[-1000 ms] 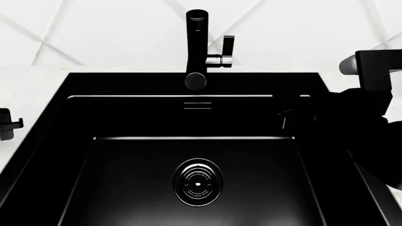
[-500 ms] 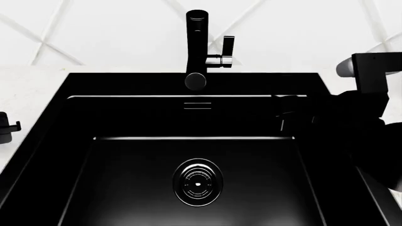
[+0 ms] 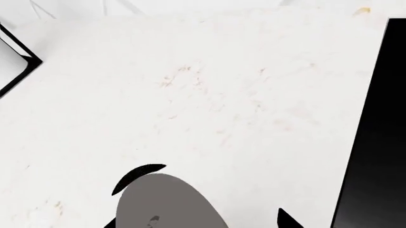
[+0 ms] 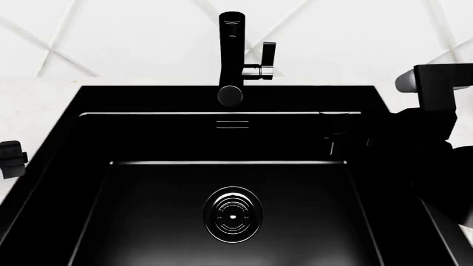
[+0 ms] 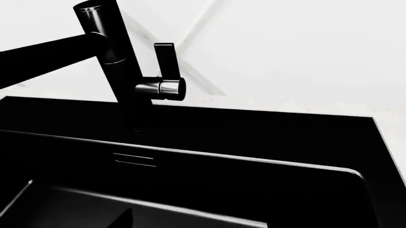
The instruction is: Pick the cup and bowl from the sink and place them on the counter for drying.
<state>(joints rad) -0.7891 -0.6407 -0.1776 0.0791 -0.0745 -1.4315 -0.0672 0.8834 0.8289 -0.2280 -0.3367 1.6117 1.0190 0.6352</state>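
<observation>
The black sink [image 4: 148,183] holds only its round ridged drain [image 4: 232,215]; no cup or bowl shows in it, and the bowl is out of view. My left gripper [image 4: 11,158] is at the far left, over the white counter [image 3: 222,95]. In the left wrist view its black fingertips [image 3: 286,219] stand wide apart, so my left gripper [image 3: 197,224] is open. A grey rounded shape with a black crescent edge [image 3: 168,204], possibly the cup from close up, lies between them. My right gripper [image 4: 340,133] hangs over the sink's right rear and looks open and empty [image 5: 197,224].
The tall black faucet [image 4: 231,55] with its side lever [image 4: 267,58] stands behind the sink, also in the right wrist view [image 5: 111,57]. The white wall rises behind it. The sink's black edge [image 3: 374,142] runs beside the left gripper. A dark-framed object [image 3: 16,61] sits on the counter.
My left gripper has sunk a little lower at the left edge of the head view. My right arm shifted slightly, then held still.
</observation>
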